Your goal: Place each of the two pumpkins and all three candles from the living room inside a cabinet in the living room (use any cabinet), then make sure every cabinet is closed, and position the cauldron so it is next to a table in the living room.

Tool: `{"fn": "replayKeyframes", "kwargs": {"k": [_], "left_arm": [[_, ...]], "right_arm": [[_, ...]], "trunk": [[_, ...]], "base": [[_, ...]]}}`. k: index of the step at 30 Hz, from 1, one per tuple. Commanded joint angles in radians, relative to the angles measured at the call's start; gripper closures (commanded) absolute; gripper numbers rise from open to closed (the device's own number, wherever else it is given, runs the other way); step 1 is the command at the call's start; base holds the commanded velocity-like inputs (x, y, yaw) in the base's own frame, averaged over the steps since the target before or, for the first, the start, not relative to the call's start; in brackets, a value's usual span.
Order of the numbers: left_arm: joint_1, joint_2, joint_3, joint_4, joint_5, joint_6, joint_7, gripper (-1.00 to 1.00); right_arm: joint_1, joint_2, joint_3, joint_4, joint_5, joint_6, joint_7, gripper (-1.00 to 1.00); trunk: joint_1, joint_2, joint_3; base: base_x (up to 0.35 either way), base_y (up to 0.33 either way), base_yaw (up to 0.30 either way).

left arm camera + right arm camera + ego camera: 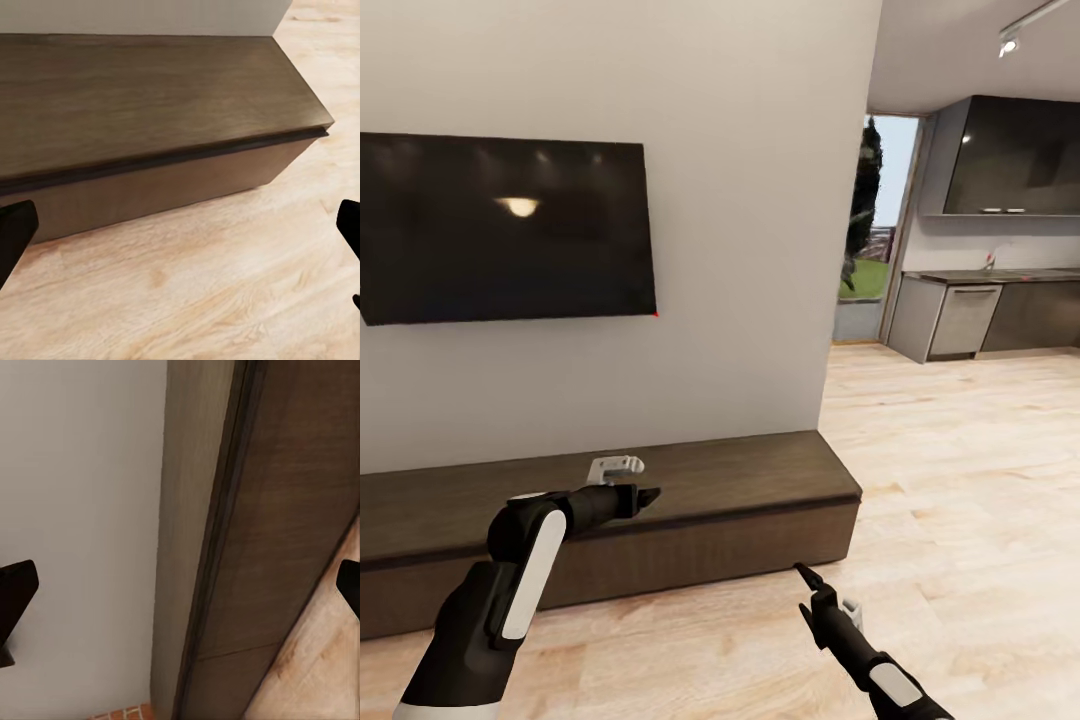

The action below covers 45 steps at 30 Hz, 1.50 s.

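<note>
From the head view the cabinet (pixel 690 500) sits low against the wall under the TV (pixel 505 228), near the left gripper (pixel 648 496); both wrist views show fingertips spread and empty; its flat, handle-less, stiff fronts look best pulled by the top lip.

A dark television (pixel 505 228) (one lamp reflected) hangs on the grey wall (pixel 740 250) above pale plank floor (pixel 960 480).

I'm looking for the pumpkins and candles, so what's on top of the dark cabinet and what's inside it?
The cabinet top is bare dark wood; only the left gripper hovers over it, jaws open and empty. Its fronts are closed, so the inside is hidden.
</note>
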Motion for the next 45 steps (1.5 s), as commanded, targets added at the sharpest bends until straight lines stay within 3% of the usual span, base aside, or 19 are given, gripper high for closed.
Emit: {"fn": "replayKeyframes", "kwargs": {"k": [1,4,8,24,32,45], "left_arm": [[-0.001,0.0,0.0,-0.001,-0.008,0.004,-0.007,-1.0],[-0.001,0.0,0.0,-0.001,-0.008,0.004,-0.006,-1.0],[-0.001,0.0,0.0,-0.001,-0.008,0.004,-0.005,-1.0],[-0.001,0.0,0.001,-0.001,-0.008,0.004,-0.005,-1.0],[-0.001,0.0,0.001,-0.001,-0.01,0.004,-0.005,-1.0],[-0.001,0.0,0.001,-0.001,-0.01,0.004,-0.005,-1.0]], "right_arm": [[0.0,0.0,-0.001,-0.001,-0.005,0.009,0.0,-1.0],[0.0,0.0,0.008,-0.002,0.036,0.009,0.003,-1.0],[0.0,0.0,0.014,-0.002,0.058,0.009,0.005,-1.0],[0.0,-0.001,0.001,0.003,0.054,0.02,0.003,-1.0],[0.0,-0.001,-0.097,0.003,0.055,0.074,0.004,-1.0],[0.0,0.0,-0.11,0.003,0.055,0.079,0.014,-1.0]], "trunk": [[0.0,0.0,-0.001],[0.0,0.0,-0.001],[0.0,0.0,-0.001],[0.0,0.0,-0.001],[0.0,0.0,-0.001],[0.0,0.0,-0.001]], "base": [[0.201,-0.229,0.0],[0.239,-0.208,0.0],[0.25,-0.217,0.0],[0.117,-0.16,0.0],[0.108,-0.133,0.0],[0.273,-0.016,0.0]]}}
